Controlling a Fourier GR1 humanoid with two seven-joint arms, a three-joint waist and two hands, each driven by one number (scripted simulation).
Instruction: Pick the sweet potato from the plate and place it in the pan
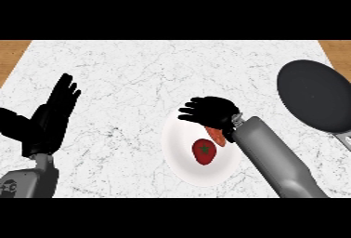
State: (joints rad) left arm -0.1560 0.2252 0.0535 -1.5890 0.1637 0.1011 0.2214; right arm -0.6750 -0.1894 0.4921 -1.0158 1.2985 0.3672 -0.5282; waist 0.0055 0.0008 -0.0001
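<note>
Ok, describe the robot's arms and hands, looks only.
Both forearms are smooth, grey, rounded tubes: the left forearm and the right forearm. Each ends in a matte black hand with fingers and a thumb: the left hand and the right hand. A paler link shows at the right wrist. No cables show.

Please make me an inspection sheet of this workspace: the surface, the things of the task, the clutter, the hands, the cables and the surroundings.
Surface: white marble counter.
Job's things: sweet potato on the white plate, mostly hidden under the right hand; dark pan at the right, holding nothing.
Clutter: one red fruit, perhaps a tomato, on the plate.
Hands: right hand open just above the sweet potato; left hand open, resting at the left.
Cables: nothing seen.
Surroundings: wood beyond the counter's far corners.
</note>
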